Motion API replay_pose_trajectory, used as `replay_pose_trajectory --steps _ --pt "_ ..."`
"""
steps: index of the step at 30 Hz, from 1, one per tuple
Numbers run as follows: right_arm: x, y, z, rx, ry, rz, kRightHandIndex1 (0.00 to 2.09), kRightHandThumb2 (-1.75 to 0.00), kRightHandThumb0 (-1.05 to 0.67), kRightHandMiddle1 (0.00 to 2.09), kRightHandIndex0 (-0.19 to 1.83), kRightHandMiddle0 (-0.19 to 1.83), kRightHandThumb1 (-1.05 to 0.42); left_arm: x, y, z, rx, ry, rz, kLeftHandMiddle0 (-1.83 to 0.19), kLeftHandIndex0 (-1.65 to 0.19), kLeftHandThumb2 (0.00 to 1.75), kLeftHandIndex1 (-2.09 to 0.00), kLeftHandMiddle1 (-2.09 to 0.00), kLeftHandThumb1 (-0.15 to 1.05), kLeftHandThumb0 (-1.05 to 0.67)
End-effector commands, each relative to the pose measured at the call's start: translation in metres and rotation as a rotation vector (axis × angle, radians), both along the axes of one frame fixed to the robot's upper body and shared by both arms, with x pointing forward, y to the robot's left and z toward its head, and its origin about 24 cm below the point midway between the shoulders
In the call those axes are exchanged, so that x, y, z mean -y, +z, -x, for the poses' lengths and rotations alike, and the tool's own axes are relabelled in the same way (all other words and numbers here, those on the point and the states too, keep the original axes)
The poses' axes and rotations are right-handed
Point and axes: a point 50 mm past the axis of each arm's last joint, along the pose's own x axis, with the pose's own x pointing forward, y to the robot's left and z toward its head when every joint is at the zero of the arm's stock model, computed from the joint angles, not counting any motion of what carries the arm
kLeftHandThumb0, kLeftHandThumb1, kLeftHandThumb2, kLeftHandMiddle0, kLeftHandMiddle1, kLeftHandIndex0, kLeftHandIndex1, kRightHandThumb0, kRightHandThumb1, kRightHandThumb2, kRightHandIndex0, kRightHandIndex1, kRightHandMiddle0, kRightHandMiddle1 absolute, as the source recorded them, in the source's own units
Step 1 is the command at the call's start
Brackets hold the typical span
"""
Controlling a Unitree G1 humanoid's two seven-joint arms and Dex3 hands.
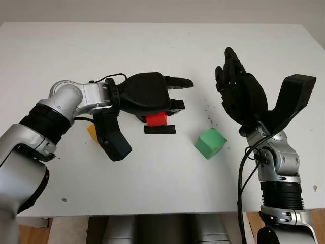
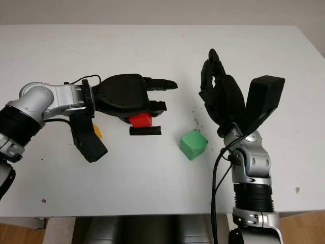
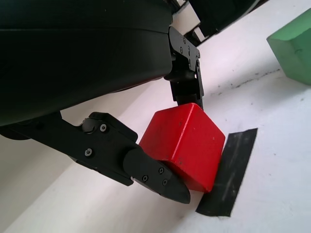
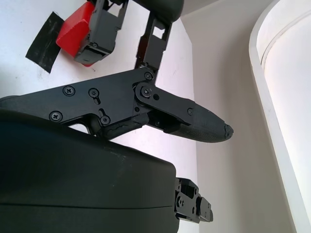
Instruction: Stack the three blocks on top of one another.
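Note:
My left hand (image 1: 160,114) is shut on a red block (image 1: 156,119) near the table's middle. In the left wrist view two fingers (image 3: 155,177) pinch the red block (image 3: 187,141) from opposite sides. It is just behind a strip of black tape (image 1: 160,129); I cannot tell whether it touches the table. A green block (image 1: 210,143) sits alone to the right of the tape. A yellow block (image 1: 92,132) lies to the left, half hidden behind my left forearm. My right hand (image 1: 238,96) is open, raised above the table behind and to the right of the green block.
The white table (image 1: 162,188) has bare room along its front and far half. Small dark specks (image 1: 208,109) mark the surface between the red block and my right hand. The table's front edge runs just below both arms.

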Motion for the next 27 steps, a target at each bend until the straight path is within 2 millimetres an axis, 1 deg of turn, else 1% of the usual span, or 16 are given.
replay_pose_trajectory --steps 1,7,10,22,27 --pt "0.0021 0.0032 0.0026 0.013 -0.007 0.0 0.0 -0.73 -0.63 0.0 -0.19 -0.19 -1.05 0.0067 0.0136 -0.0001 0.017 -0.022 0.019 -0.11 -0.36 0.05 -1.45 -0.04 0.9 -0.44" --pt "0.002 0.0025 0.0041 0.01 -0.007 -0.001 0.0 -0.73 -0.63 0.0 -0.19 -0.19 -1.05 0.0094 0.0134 0.0009 -0.017 -0.029 0.051 -0.12 -0.36 0.05 -1.41 -0.05 0.9 -0.43" --pt "0.0024 0.0015 0.0049 0.01 -0.007 -0.002 0.0 -0.73 -0.63 0.0 -0.19 -0.19 -1.05 0.0104 0.0132 0.0017 -0.024 -0.032 0.051 -0.12 -0.4 0.05 -1.39 -0.05 0.89 -0.42" --pt "0.002 -0.001 0.0075 0.015 -0.006 -0.001 0.0 -0.74 -0.63 0.0 -0.19 -0.19 -1.05 0.0119 0.009 0.0016 -0.042 -0.042 0.054 -0.12 -0.42 0.05 -1.41 -0.05 0.89 -0.41" --pt "0.0036 -0.0015 0.0084 0.017 -0.01 -0.008 0.0 -0.72 -0.63 0.0 -0.19 -0.19 -1.05 0.0116 0.007 0.001 -0.041 -0.037 0.041 -0.11 -0.4 0.05 -1.45 -0.05 0.89 -0.41"
